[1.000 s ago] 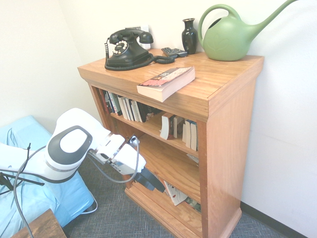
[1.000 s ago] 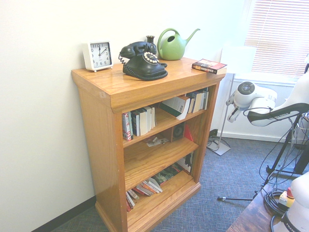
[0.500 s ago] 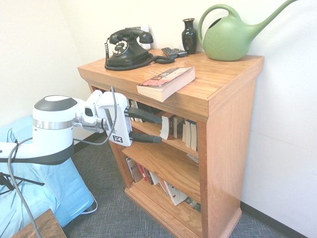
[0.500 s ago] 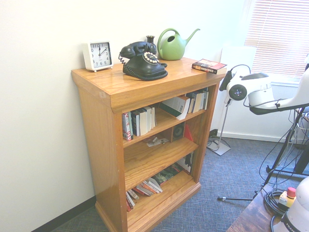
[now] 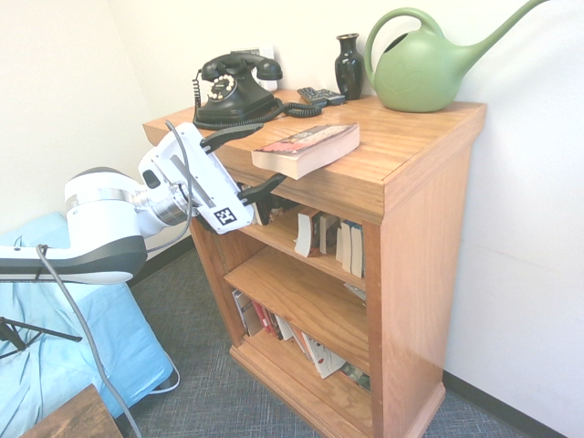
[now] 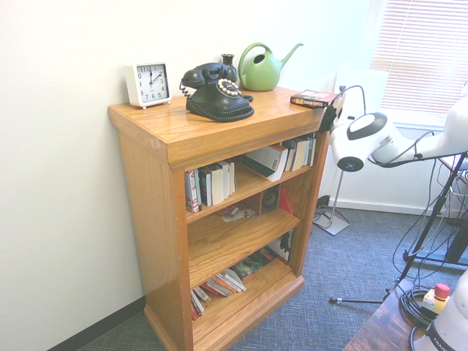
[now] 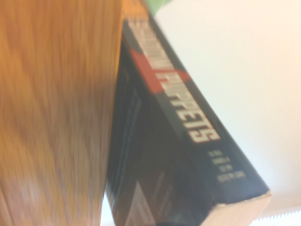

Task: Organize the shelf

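Observation:
The shelf [image 5: 415, 137] is an orange-brown wooden bookcase with a broad flat top [image 6: 183, 130] and three tiers, with books on the upper and bottom ones. A paperback book [image 5: 307, 149] lies flat on the top, its end overhanging the front edge; in the second exterior view the book [image 6: 314, 98] sits at the right corner. My gripper [image 5: 270, 155] is open, just left of the book's near end. One finger is above the top's front edge and the other below it. The wrist view shows the book's dark spine [image 7: 188, 122] with white and red lettering beside blurred wood [image 7: 56, 103].
On the top stand a black rotary telephone [image 5: 233, 89], a dark vase [image 5: 349, 64], a green watering can [image 5: 422, 68], a remote [image 5: 319, 94] and a white clock [image 6: 148, 82]. Upright and leaning books [image 5: 333, 239] stand on the upper and bottom tiers. A blue-covered surface [image 5: 64, 356] lies at floor level on the left.
The arm has swung up from in front of the lower tiers to the top's front edge. The open gripper now points at the overhanging book.

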Robot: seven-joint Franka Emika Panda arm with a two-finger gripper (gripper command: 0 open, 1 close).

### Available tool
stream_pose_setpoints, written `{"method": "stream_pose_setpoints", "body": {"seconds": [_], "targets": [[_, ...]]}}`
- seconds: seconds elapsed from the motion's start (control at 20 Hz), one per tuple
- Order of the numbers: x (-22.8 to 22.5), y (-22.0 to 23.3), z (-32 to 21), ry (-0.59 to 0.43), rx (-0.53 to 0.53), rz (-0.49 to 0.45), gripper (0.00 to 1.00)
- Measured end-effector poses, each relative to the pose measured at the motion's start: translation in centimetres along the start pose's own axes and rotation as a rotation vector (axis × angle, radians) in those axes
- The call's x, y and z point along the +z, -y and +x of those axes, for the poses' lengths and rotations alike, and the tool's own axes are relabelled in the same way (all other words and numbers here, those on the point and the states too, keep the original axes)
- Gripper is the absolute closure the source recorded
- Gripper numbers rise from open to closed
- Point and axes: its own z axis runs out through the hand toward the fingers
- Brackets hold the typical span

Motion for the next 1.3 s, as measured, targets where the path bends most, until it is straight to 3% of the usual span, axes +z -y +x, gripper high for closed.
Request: {"method": "stream_pose_setpoints", "body": {"seconds": [0.45,0.95,1.0,1.3], "targets": [[-1.4,3.6,-0.6,-0.008,0.044,0.161,0.00],[-0.9,1.3,0.0,-0.028,0.142,0.286,0.00],[-0.8,0.9,0.3,-0.030,0.147,0.290,1.00],[-1.1,-0.1,1.1,-0.036,0.161,0.303,1.00]]}}
